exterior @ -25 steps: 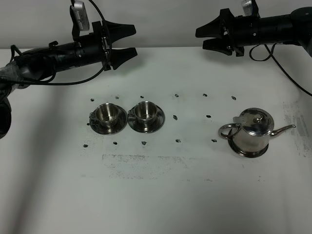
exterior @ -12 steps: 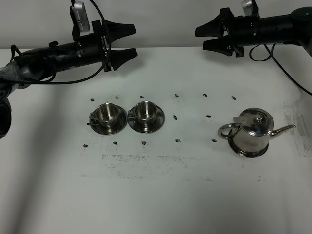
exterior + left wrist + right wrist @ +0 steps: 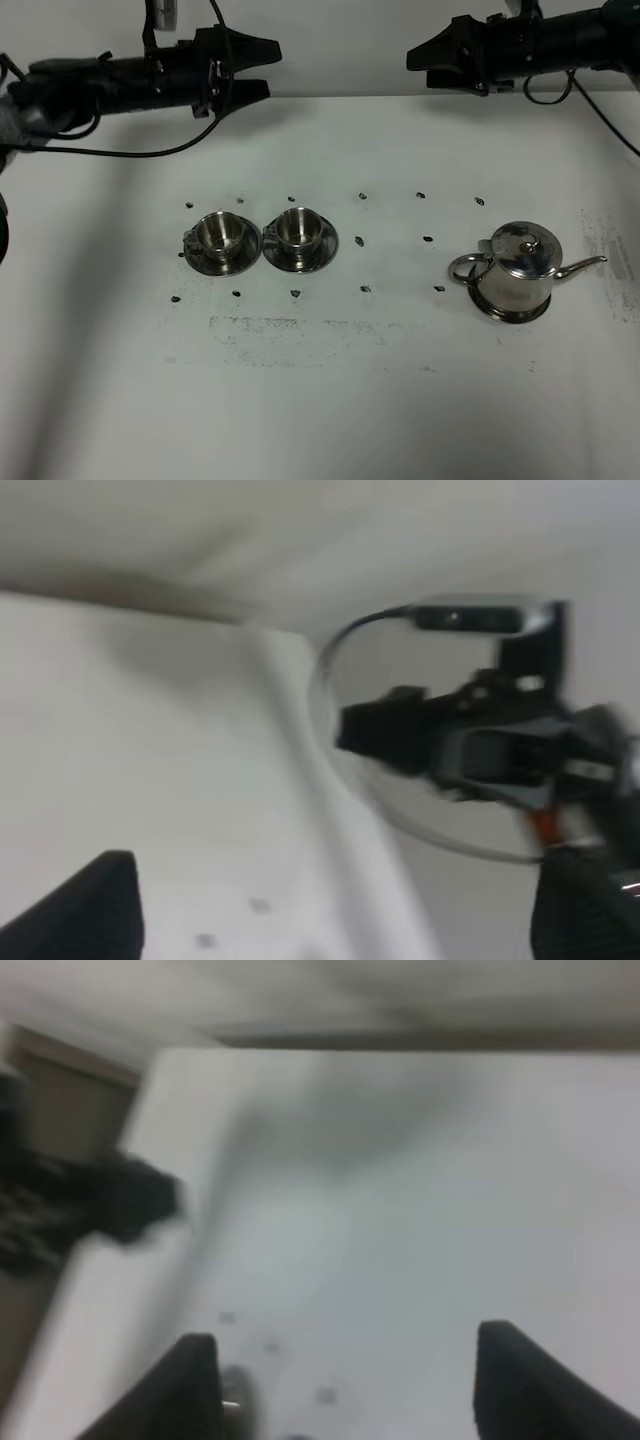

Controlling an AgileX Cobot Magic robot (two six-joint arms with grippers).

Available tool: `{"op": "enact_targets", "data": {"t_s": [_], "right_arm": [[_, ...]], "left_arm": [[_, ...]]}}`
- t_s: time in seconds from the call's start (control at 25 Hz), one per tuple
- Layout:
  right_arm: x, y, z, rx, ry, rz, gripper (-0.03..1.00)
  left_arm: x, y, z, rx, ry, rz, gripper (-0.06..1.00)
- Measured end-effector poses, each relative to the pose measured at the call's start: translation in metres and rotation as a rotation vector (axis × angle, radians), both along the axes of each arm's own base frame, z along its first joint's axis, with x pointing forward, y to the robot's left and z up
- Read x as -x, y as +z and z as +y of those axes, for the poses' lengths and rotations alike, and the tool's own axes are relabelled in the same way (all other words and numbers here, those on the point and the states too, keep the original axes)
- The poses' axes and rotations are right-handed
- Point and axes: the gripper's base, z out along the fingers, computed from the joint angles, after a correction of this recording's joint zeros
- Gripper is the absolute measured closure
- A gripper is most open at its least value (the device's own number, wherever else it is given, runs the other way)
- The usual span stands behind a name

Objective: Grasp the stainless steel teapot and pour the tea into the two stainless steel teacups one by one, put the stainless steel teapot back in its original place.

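Note:
The stainless steel teapot [image 3: 517,270] stands upright on the table's right side, lid on, spout pointing right and ring handle to the left. The two stainless steel teacups [image 3: 220,238] [image 3: 298,231] sit side by side on their saucers, left of centre. My left gripper [image 3: 268,68] hovers open over the far left edge, well behind the cups. My right gripper [image 3: 420,68] hovers open over the far right edge, far behind the teapot. Both wrist views are blurred. In each, the left gripper [image 3: 340,920] and the right gripper [image 3: 350,1390] show wide-apart fingers with nothing between them.
The white table [image 3: 320,400] carries small dark marks around the cups and a scuffed patch [image 3: 300,335] in front of them. A grey wall runs behind the far edge. The opposite arm [image 3: 470,745] shows in the left wrist view.
Both grippers have lifted and drawn back toward the far edge, with their wrists turning. The teapot and cups have not moved.

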Motion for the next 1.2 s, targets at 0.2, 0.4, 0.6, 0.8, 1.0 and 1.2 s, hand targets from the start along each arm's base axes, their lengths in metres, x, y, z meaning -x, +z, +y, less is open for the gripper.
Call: {"op": "enact_targets", "data": {"t_s": [0.2,0.4,0.6,0.8,1.0,1.2], "right_arm": [[-0.003,0.025,-0.015,0.262,-0.032,-0.093,0.41],[0.002,0.048,-0.029,0.482,-0.099,-0.101,0.41],[0.028,0.117,-0.031,0.599,-0.15,-0.189,0.41],[0.071,0.183,-0.021,0.656,-0.178,-0.29,0.41],[0.107,0.185,-0.001,0.736,-0.141,-0.285,0.41],[0.142,0.181,0.014,0.778,-0.12,-0.323,0.41]], "left_arm": [[-0.002,0.043,0.004,-0.397,0.038,-0.128,0.2],[0.006,0.058,0.008,-0.67,-0.021,-0.098,0.2],[0.024,0.1,0.01,-0.847,-0.065,-0.099,0.22],[0.061,0.172,0.007,-0.943,-0.005,-0.227,0.27],[0.103,0.2,0.007,-1.01,0.031,-0.28,0.29],[0.152,0.209,0.019,-1.026,0.087,-0.299,0.29]]}}
